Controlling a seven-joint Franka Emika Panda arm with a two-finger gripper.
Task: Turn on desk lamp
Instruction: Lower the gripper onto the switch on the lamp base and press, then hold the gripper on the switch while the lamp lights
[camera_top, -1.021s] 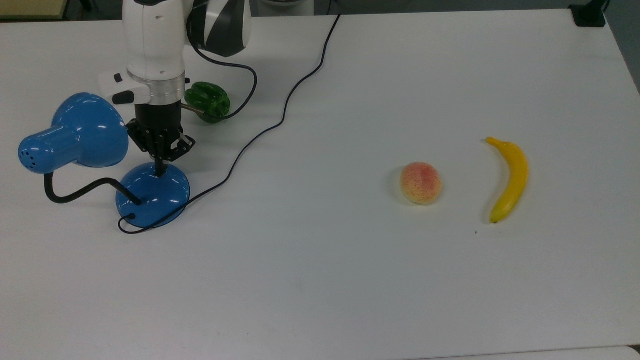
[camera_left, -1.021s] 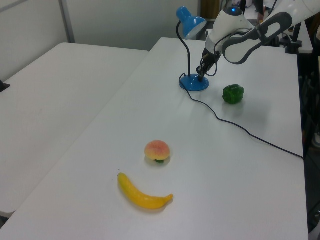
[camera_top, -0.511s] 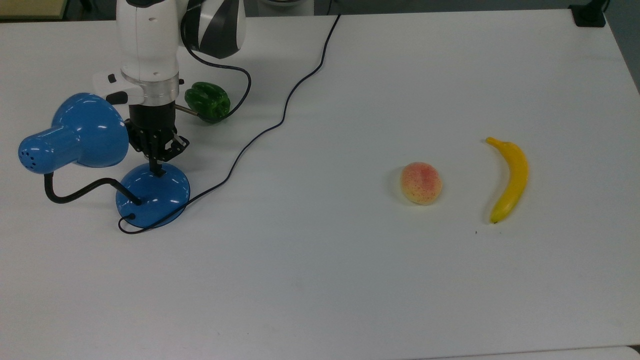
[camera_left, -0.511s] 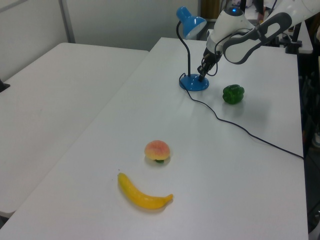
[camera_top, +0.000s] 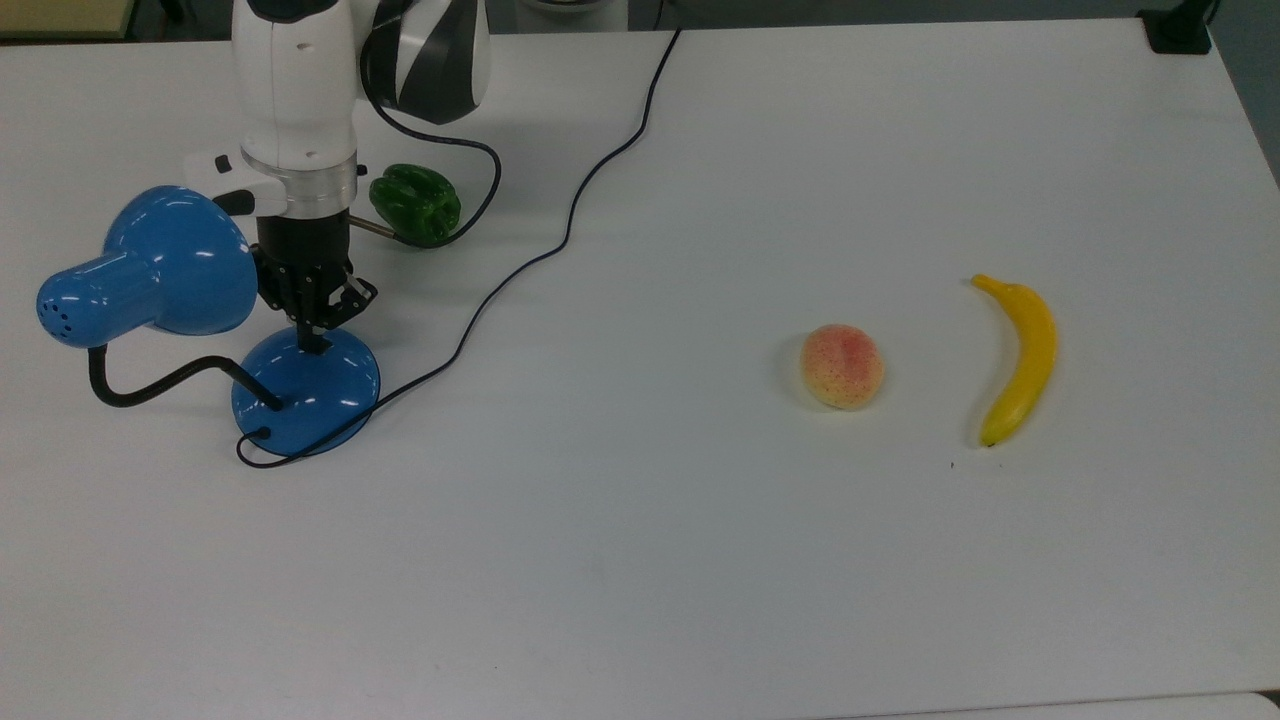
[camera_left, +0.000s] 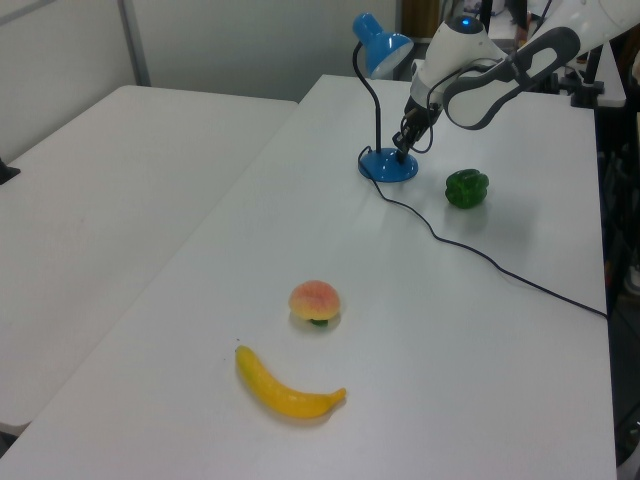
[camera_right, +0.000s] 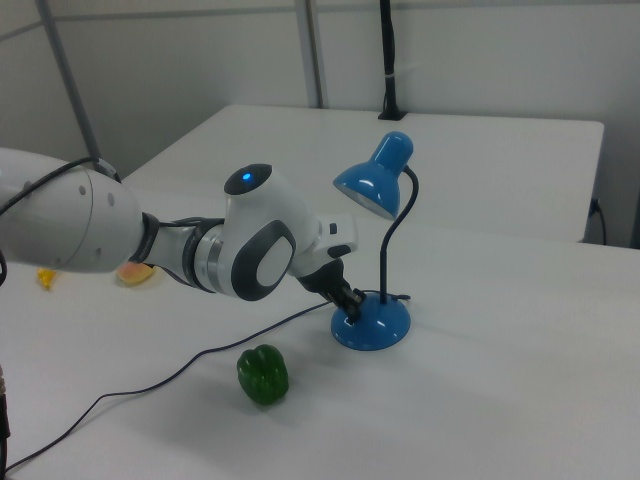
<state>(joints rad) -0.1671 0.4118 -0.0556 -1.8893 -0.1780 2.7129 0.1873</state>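
Fingers (camera_top: 312, 335) pinched together on desk lamp (camera_top: 305, 390) base, white table (camera_top: 700, 550), grey walls.

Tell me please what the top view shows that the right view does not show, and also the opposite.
The top view alone gives the whole banana and the whole peach, far toward the top view's right. The right view alone gives the underside of the lamp shade, unlit, and the neighbouring table behind. Both give the desk lamp, the claw shut at the top of its base, the green pepper and the black cord.
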